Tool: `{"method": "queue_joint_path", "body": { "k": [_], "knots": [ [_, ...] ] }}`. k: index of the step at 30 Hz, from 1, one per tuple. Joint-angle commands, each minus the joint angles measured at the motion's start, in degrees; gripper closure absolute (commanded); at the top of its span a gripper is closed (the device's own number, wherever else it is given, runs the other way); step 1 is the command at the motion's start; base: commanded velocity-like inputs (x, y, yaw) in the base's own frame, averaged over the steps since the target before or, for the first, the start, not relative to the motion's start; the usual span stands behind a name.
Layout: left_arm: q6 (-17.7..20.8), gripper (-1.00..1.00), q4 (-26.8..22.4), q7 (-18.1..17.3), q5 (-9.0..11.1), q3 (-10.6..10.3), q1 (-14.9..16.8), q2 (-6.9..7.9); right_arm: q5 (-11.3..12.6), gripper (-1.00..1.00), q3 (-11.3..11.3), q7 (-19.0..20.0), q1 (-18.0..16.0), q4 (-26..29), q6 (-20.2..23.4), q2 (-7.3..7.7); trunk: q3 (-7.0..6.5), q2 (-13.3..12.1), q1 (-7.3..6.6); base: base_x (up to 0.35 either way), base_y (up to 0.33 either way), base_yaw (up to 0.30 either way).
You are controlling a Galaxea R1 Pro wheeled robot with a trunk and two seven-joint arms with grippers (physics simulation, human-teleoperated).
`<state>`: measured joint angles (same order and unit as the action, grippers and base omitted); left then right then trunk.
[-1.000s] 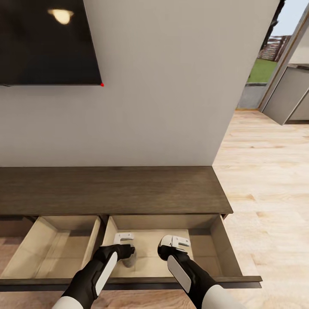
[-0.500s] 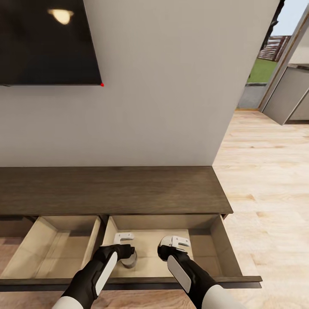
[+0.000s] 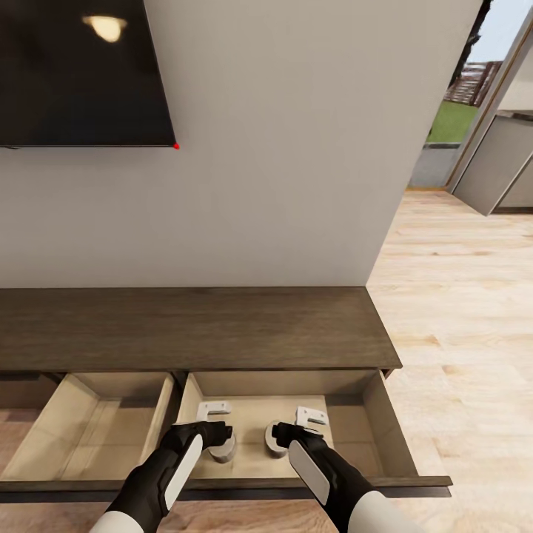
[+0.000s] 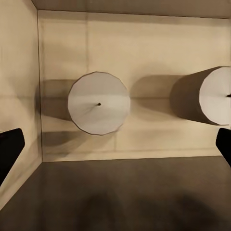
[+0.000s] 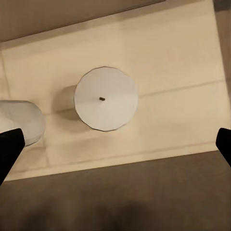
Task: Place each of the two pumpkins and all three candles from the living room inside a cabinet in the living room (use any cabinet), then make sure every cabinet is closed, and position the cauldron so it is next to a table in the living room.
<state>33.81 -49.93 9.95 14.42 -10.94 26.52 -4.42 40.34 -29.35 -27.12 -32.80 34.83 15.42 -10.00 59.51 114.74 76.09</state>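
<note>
The dark-brown cabinet (image 3: 192,326) stands against the wall with two pale drawers pulled out. In the right drawer (image 3: 374,414) two white candles stand upright: one (image 3: 222,448) (image 4: 98,102) under my left gripper (image 3: 213,419), the other (image 3: 272,437) (image 5: 106,98) just left of my right gripper (image 3: 308,423). Each wrist view looks down on its own candle, with the neighbouring candle (image 4: 211,96) (image 5: 19,122) at the side. Both grippers hang open above the drawer, dark fingertips (image 4: 9,151) (image 5: 224,144) spread wide and holding nothing. The pumpkins and the coffee table are out of view.
The left drawer (image 3: 81,422) is open with a bare beige floor. A black TV (image 3: 81,70) hangs on the wall above the cabinet. To the right, light wood flooring (image 3: 459,333) runs toward an open doorway (image 3: 459,111).
My right gripper has opened and stayed in place, leaving a second candle standing in the drawer beside it. The left gripper and its candle have barely moved.
</note>
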Motion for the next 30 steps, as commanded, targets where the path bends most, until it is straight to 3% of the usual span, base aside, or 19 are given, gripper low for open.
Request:
{"method": "queue_joint_path", "body": {
  "k": [1, 19, 24, 30],
  "knots": [
    [0.2, -1.0, -0.1, 0.5, 0.6, -0.1, 0.0, 0.03, 0.2, -1.0, -0.1, -0.4, 0.0, 0.1, 0.2, 0.0, -0.14, -0.4, -0.23, 0.0, 0.0, 0.0],
    [0.7, -1.0, -0.4, 0.7, 0.9, 0.1, 0.1, -0.03, 0.2, -1.0, -0.1, -0.4, 0.0, 0.1, 0.2, 0.0, -3.37, -7.6, -4.18, 0.0, 0.0, 0.0],
    [0.7, -1.0, -0.5, 0.9, 2.9, 0.6, 0.1, 0.01, 0.2, -1.0, -0.1, -0.4, 0.0, 0.2, 0.2, 0.0, -4.26, -9.6, -5.28, -0.159, 0.0, 0.0],
    [0.7, -1.0, -0.5, 0.9, 3.5, 0.6, 0.1, 0.03, 0.2, -1.0, -0.1, -0.4, -0.1, 0.2, 0.2, 0.0, -5.34, -12.0, -6.6, -0.055, 0.0, 0.0]
  ]
}}
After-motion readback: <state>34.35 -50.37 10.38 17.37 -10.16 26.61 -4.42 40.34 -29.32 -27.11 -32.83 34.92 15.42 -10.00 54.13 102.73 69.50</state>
